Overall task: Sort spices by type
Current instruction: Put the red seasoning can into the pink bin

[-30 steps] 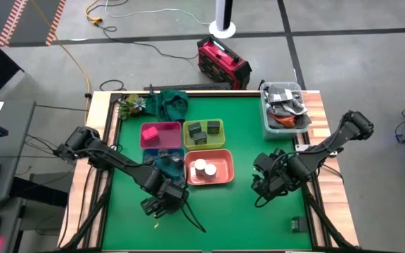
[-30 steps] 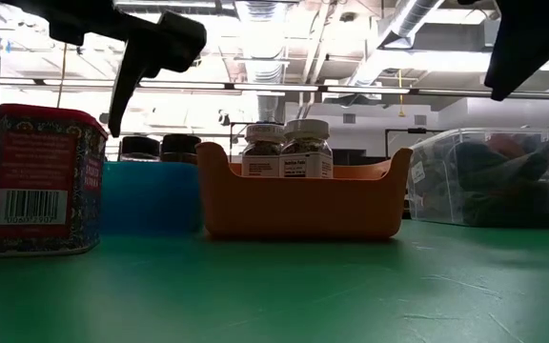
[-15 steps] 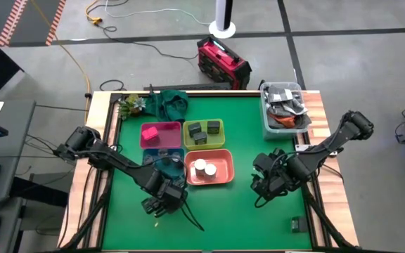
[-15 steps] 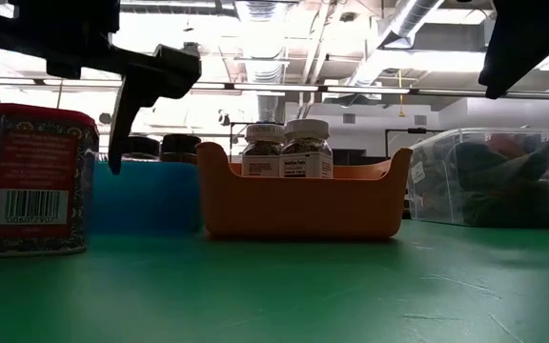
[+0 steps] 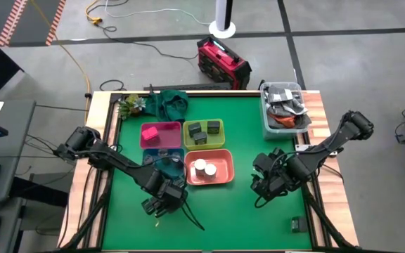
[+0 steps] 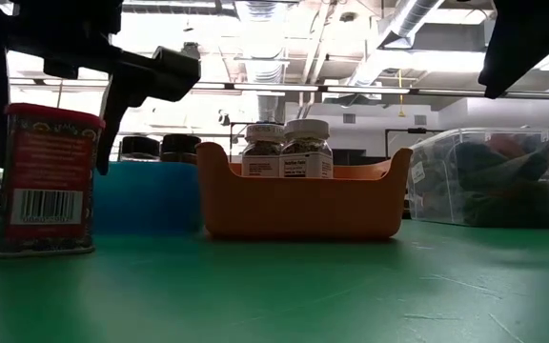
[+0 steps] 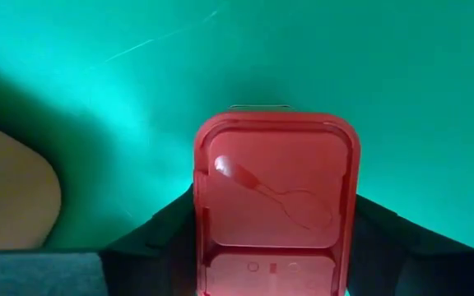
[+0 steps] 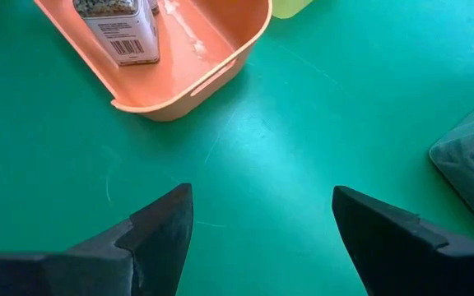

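Observation:
A red-pink square spice tin with a barcode label stands at the near left of the green table; its lid fills the left wrist view. My left gripper is over it, pointing down, shut on it and hiding it in the high view. My right gripper hangs open over bare table, right of the orange bin, touching nothing. That bin holds white-topped square jars. Dark square jars sit in the yellow-green bin. A pink packet lies in the pink bin. My left gripper holds the tin by its top end, pinched between the two fingers on opposite sides just below the lid's rim. The fingers come from above, pointing down. The tin is nearly upright, and its base is at the table surface.
The four bins stand together mid-table, the blue bin just behind the tin. A clear tub of dark clutter is at the far right corner. A green cloth and a small plant lie at the far edge. Bare green table stretches along the near side.
The left gripper's fingers have drawn in against the tin's sides. The tin has turned slightly about its upright axis and tipped a little, staying in the same spot on the table.

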